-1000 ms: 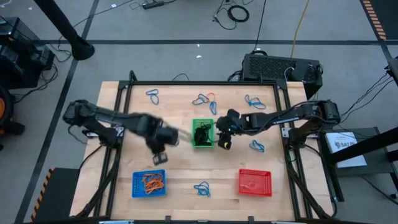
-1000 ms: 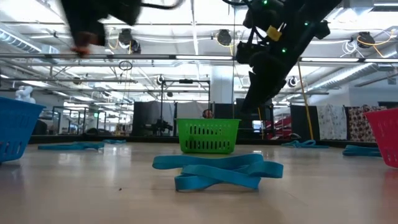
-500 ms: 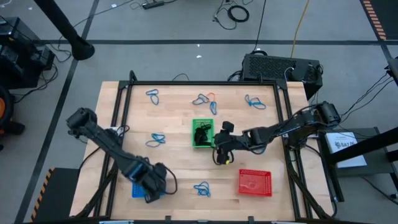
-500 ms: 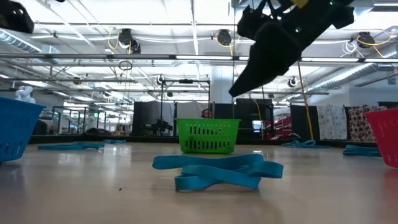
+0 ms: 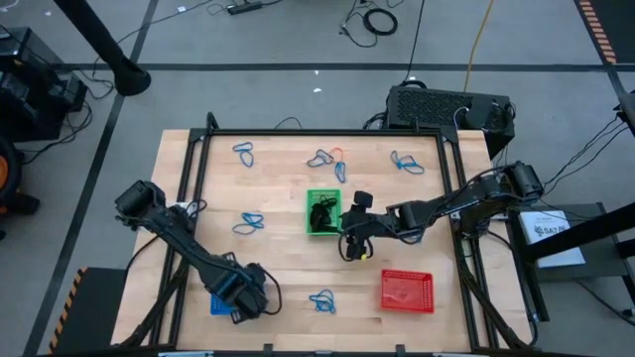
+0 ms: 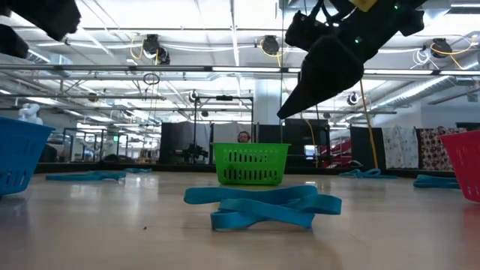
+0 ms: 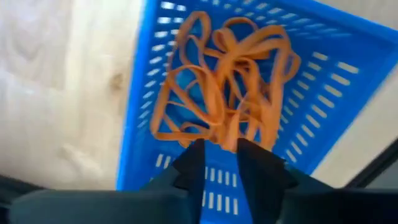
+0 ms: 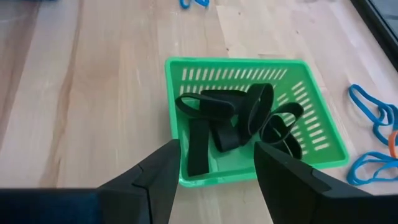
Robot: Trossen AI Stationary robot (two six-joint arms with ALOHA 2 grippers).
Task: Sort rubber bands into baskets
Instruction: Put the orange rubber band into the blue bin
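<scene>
My left gripper (image 5: pixel 240 300) (image 7: pixel 221 152) points down into the blue basket (image 7: pixel 144 93) at the table's near left, its fingers a small gap apart. A heap of orange rubber bands (image 7: pixel 224 81) lies on that basket's floor. My right gripper (image 5: pixel 351 249) (image 8: pixel 217 149) hangs half open above the table, beside the near right corner of the green basket (image 5: pixel 322 212) (image 8: pixel 249 155), which holds black rubber bands (image 8: pixel 236 118). The red basket (image 5: pixel 407 290) stands at the near right. My left gripper comes from above with its fingertips (image 7: pixel 194 155) over the near end of the orange heap (image 7: pixel 227 140). Whether they touch a band cannot be told. The bands lie slack on the basket's floor.
Blue rubber bands lie loose on the wooden table (image 5: pixel 288 258): far left (image 5: pixel 244 151), far middle (image 5: pixel 320 159) beside an orange one (image 5: pixel 338 152), far right (image 5: pixel 405 162), left of the green basket (image 5: pixel 250 223), and near middle (image 5: pixel 322 300) (image 6: pixel 262 206). A black box (image 5: pixel 451 107) sits behind the far edge.
My left gripper has swung from beside the green basket toward the table's near left and come down over the blue basket. My right gripper has drifted from the green basket's right side toward the near edge and has turned a little.
</scene>
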